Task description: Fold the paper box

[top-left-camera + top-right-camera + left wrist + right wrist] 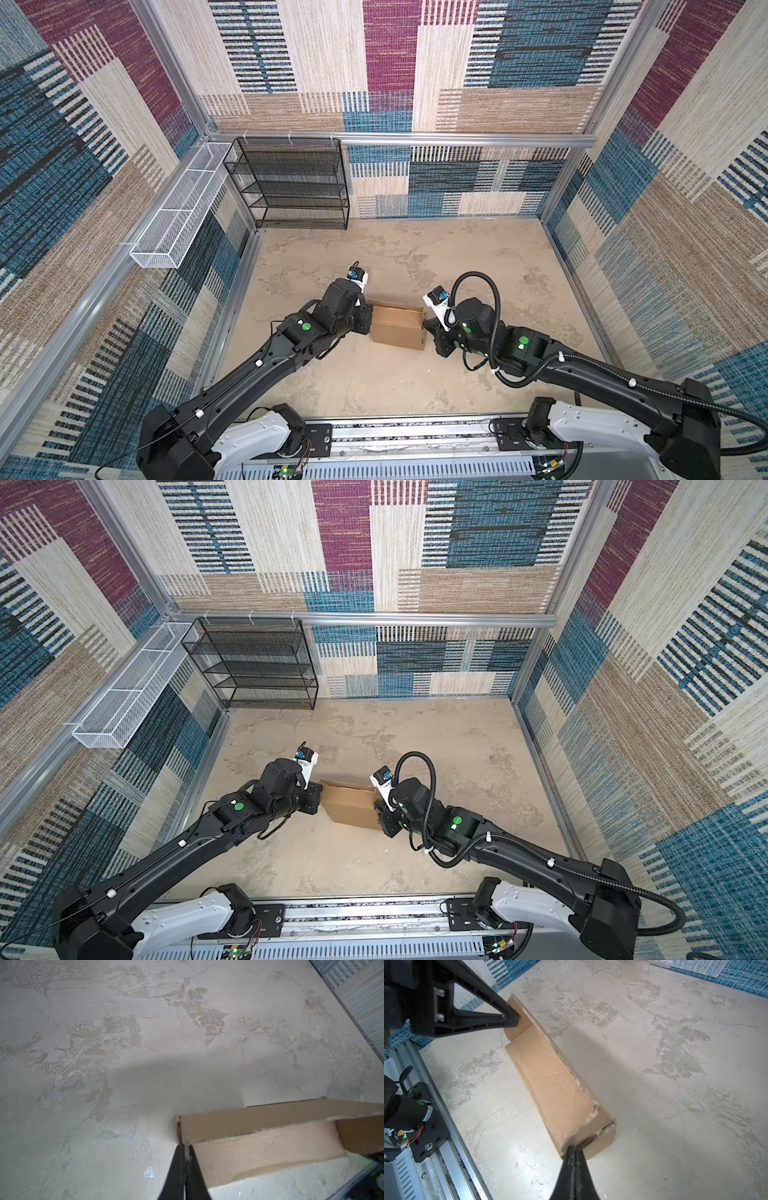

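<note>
The left tool (pixel 185 1147) and right tool (pixel 574 1148) each pinch tight an end of the brown corrugated cardboard box (pixel 397 328); uneven pulls might tear it.

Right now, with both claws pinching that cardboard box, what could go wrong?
1. The left gripper and right gripper each pinch only a thin corner of the box, so it might slip free.
2. Its edges look frayed, so pulling could tear them.
3. It looks only partly closed, and uneven moves may spring it open.
</note>
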